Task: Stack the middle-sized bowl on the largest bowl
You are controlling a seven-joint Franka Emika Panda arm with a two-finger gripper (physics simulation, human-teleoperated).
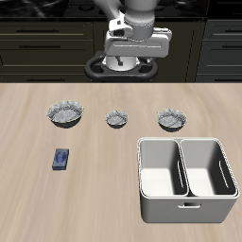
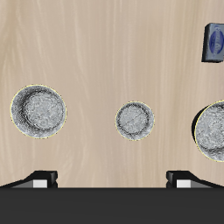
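Wooden table [image 1: 113,189]: your gripper [image 1: 132,61], empty, jaws apart, hangs behind three bowls; middle-sized bowl [image 1: 172,118] sits at one end, largest bowl [image 1: 64,114] at the other.

smallest bowl [image 1: 117,119] mid-row | white two-compartment bin [image 1: 186,181] near front edge | small blue box [image 1: 61,158]

Table [image 1: 104,203]: pale wood-grain top, grain running front to back, evenly lit, filling the exterior view from 3 o'clock round to 9 o'clock. Cabinets [image 1: 43,43]: dark drawer fronts with thin horizontal handles, lining the back from 10 to 2 o'clock. No walls, windows or floor are discernible. Shadows soft, short.
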